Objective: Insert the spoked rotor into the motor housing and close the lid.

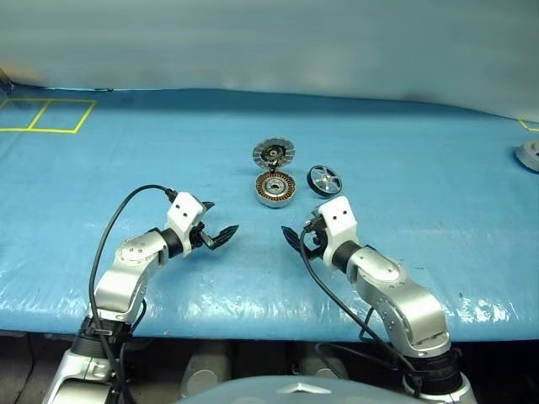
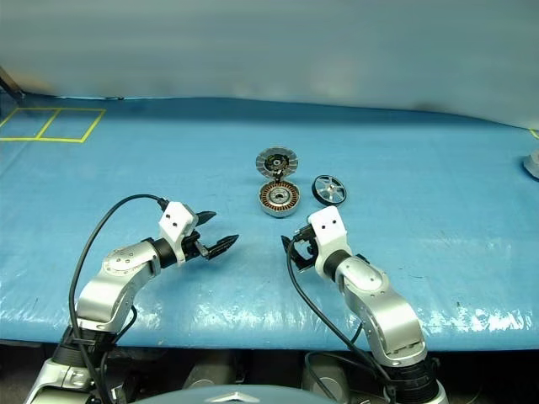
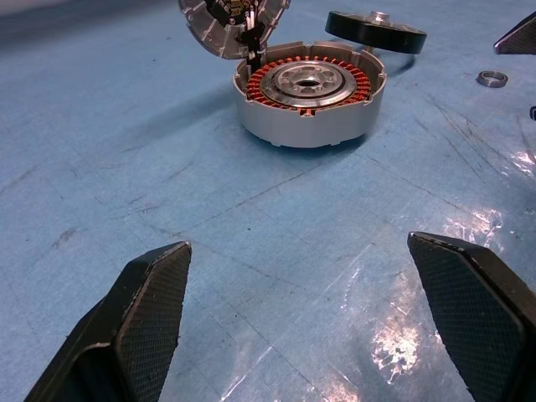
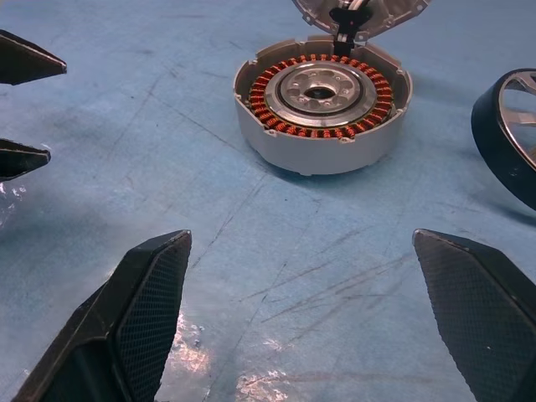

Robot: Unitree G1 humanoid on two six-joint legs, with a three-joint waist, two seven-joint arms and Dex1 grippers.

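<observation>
Close to you, both arms reach out over the blue table cover [image 1: 101, 168]. Your left gripper [image 1: 217, 227] hangs just above the cover with its two black fingers spread wide, holding nothing. Your right gripper [image 1: 301, 238] is the same: fingers wide apart and empty. The two grippers point toward each other, with a gap of bare cover between them.

A little farther out, between the two grippers, you see the motor housing [image 1: 275, 188] sitting flat, its copper ring facing up. Just to its right lies the spoked rotor [image 1: 326, 179], tilted on the cover. Behind the housing, touching its far edge, the lid [image 1: 274, 153] stands tilted up with its ribbed face toward you.

Far off to the left, yellow tape squares [image 1: 46, 115] mark the cover.
</observation>
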